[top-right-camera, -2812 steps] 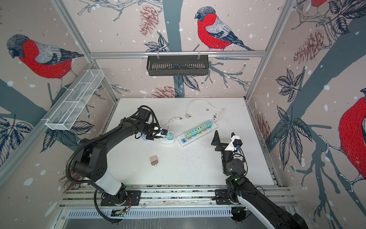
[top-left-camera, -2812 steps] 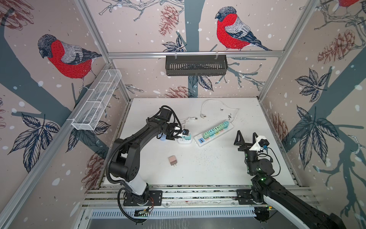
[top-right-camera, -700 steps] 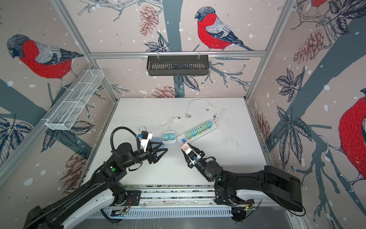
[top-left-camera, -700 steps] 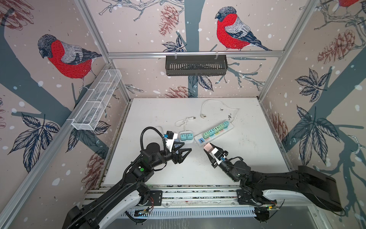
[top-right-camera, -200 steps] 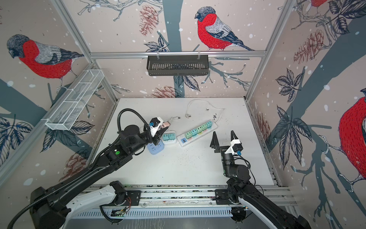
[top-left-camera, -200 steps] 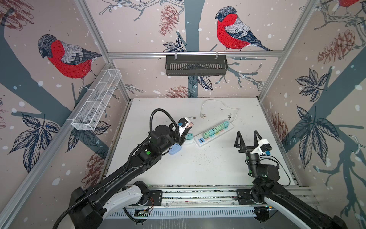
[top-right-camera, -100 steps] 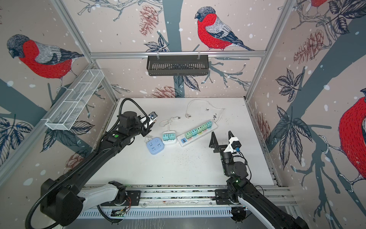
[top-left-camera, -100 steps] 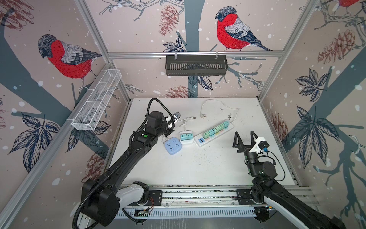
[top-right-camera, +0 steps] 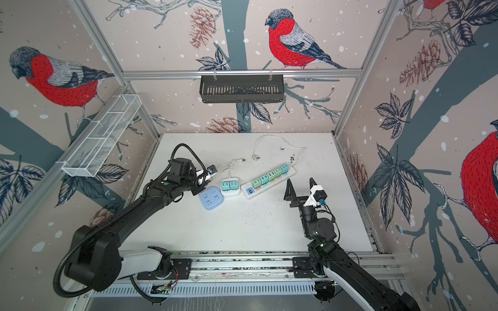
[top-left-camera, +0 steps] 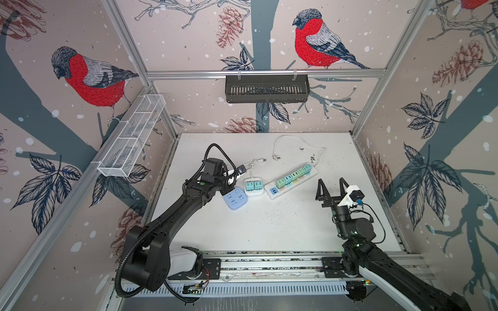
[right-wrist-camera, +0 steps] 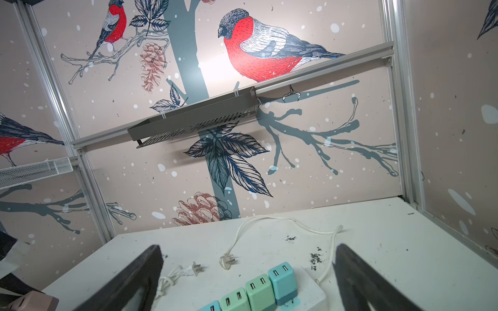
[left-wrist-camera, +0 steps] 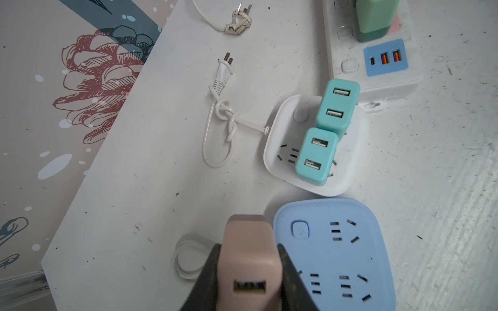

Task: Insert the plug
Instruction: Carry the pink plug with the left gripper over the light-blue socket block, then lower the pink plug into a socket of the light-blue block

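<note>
My left gripper is shut on a pink USB plug, seen end-on with its USB port toward the camera. It hangs over the table just beside the edge of the blue square socket block, not over its slots. In both top views the left gripper sits at the left edge of the blue socket block, and the plug is hidden under the wrist. My right gripper stands open and empty, raised at the right.
A white square socket holds two teal chargers next to the blue block. A long power strip with several chargers lies diagonally behind, its white cable looping toward the back. A coiled white cord lies beside the held plug.
The left gripper, still holding the plug, has shifted a little left and risen slightly, and is now at the blue block's left edge. The right arm has barely moved.
</note>
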Tool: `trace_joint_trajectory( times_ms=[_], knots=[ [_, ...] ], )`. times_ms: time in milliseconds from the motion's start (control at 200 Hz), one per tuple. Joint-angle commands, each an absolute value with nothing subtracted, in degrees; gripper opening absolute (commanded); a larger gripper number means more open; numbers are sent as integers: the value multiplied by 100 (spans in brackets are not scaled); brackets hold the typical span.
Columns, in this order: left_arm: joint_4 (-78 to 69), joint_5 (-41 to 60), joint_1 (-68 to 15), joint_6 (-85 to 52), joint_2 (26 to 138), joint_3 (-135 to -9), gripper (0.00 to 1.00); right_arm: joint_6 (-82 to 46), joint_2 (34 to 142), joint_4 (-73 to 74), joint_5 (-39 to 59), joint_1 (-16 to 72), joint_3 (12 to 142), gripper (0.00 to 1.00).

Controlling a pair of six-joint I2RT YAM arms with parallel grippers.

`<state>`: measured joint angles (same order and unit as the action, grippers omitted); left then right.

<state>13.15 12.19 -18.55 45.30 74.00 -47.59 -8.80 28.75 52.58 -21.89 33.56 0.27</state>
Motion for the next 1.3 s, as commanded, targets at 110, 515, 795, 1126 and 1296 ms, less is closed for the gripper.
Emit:
trace_joint_trajectory(
  times_ms=[110,515,795,1126,1296],
  knots=[
    [1479,1384,-1829,4737,7715,-4789,0,-947,2877,5384,-2138,3316,-752,100],
    [2542,981,-2037,3678,8462,-5534,0,-976,2865,5364,-2092,3275,-753,100],
    [2750,845,-2372,3003,8317,-5432,0,-977,2864,5357,-2056,3265,-755,100],
    [2633,1282,-2505,2619,8417,-5361,0,-984,2848,5338,-2059,3263,-747,100],
    [2656,1171,-2514,2654,8473,-5296,0,-984,2846,5335,-2049,3252,-755,100]
  ],
)
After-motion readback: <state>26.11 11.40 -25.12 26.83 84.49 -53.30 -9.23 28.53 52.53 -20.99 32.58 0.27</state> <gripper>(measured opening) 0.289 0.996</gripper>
